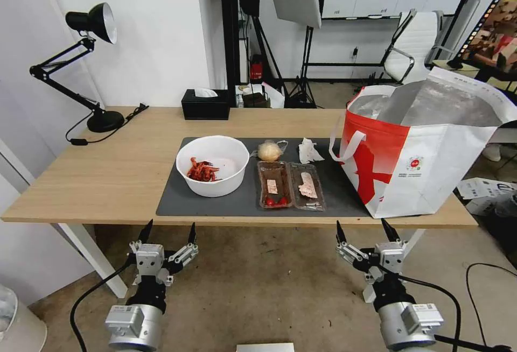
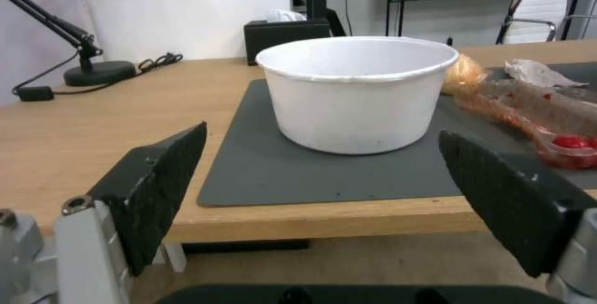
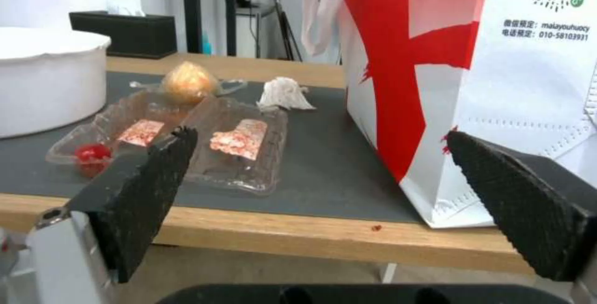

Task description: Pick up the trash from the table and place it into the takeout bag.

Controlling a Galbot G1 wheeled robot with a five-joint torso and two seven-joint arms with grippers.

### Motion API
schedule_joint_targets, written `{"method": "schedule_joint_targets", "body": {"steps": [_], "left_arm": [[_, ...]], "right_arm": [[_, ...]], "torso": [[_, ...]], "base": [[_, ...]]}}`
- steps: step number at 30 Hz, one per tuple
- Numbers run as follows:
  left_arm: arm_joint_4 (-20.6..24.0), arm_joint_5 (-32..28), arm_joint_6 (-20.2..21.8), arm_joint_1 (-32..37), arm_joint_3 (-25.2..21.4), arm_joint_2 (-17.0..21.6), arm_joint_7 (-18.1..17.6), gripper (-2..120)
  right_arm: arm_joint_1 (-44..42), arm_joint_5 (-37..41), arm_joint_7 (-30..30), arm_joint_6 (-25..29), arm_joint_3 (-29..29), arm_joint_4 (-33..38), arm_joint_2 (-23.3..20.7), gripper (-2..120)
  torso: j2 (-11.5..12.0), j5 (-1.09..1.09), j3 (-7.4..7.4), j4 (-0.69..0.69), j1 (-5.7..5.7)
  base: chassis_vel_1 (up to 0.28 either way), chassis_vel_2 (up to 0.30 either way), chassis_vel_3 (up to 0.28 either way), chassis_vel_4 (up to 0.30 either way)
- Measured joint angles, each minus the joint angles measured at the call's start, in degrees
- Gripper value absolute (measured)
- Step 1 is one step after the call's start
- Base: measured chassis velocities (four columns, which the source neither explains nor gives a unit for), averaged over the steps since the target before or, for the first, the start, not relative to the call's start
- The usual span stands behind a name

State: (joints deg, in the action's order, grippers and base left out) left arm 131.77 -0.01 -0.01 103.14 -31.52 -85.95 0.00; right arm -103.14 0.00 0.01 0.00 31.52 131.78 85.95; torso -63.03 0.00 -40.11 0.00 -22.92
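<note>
On the dark grey mat (image 1: pixel 177 201) of the table (image 1: pixel 107 174) lies the trash: a white bowl (image 1: pixel 213 165) (image 2: pixel 357 92) with red shells, a clear hinged tray (image 1: pixel 291 185) (image 3: pixel 186 145) with scraps, a yellowish wrapped lump (image 1: pixel 269 150) (image 3: pixel 188 82) and a crumpled tissue (image 1: pixel 309 150) (image 3: pixel 283 94). The takeout bag (image 1: pixel 425 153) (image 3: pixel 497 75) stands open at the mat's right end. My left gripper (image 1: pixel 167 232) (image 2: pixel 323 201) is open in front of the table's front edge, facing the bowl. My right gripper (image 1: pixel 367 231) (image 3: pixel 317 201) is open in front of the edge, facing the tray and bag.
A black tissue box (image 1: pixel 205 104) sits at the table's back edge. A black desk lamp (image 1: pixel 81 67) with its cable stands at the back left. An office chair (image 1: pixel 414 45) and light stands are behind the table. Bare wood lies left of the mat.
</note>
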Motion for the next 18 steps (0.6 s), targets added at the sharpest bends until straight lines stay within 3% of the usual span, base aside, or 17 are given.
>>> {"method": "schedule_joint_targets", "body": {"steps": [18], "left_arm": [[0.0, 0.0, 0.0, 0.0, 0.0, 0.0, 0.0, 100]], "right_arm": [[0.0, 0.0, 0.0, 0.0, 0.0, 0.0, 0.0, 100]], "torso": [[0.0, 0.0, 0.0, 0.0, 0.0]], "base": [[0.0, 0.0, 0.0, 0.0]]}}
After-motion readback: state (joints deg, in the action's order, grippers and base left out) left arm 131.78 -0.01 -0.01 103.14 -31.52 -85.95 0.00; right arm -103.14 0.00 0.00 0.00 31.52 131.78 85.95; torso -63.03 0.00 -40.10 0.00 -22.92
